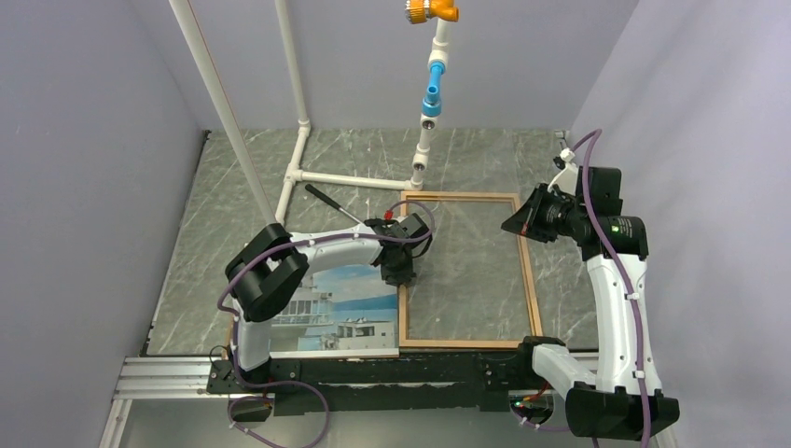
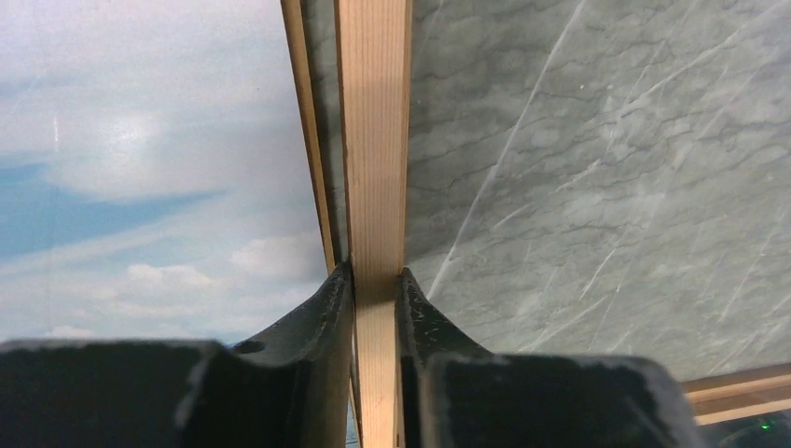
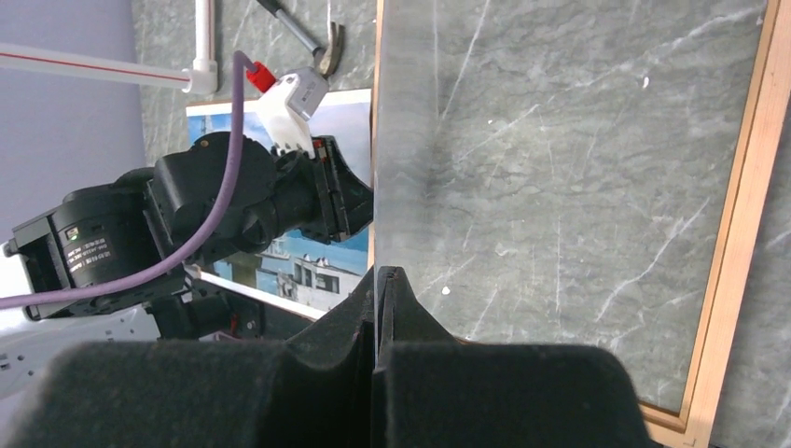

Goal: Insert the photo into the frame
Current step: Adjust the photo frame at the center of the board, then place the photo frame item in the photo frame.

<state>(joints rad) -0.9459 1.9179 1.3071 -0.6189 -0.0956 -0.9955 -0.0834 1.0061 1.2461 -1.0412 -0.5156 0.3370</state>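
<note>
The frame, thin orange-brown wood, lies flat on the marble table right of centre. Its right rail shows in the right wrist view. The photo of a white building under blue sky lies face up just left of the frame, partly under my left arm. My left gripper points down at the frame's left rail. Its fingers press either side of that rail, with the photo's sky beside them. My right gripper hovers over the frame's right side, shut on the edge of a thin clear sheet. The photo's building shows past its tips.
A hammer lies behind the photo near the frame's far-left corner. A white pipe stand runs along the back, with a blue and orange fitting hanging above. Grey walls close in both sides. An aluminium rail edges the near side.
</note>
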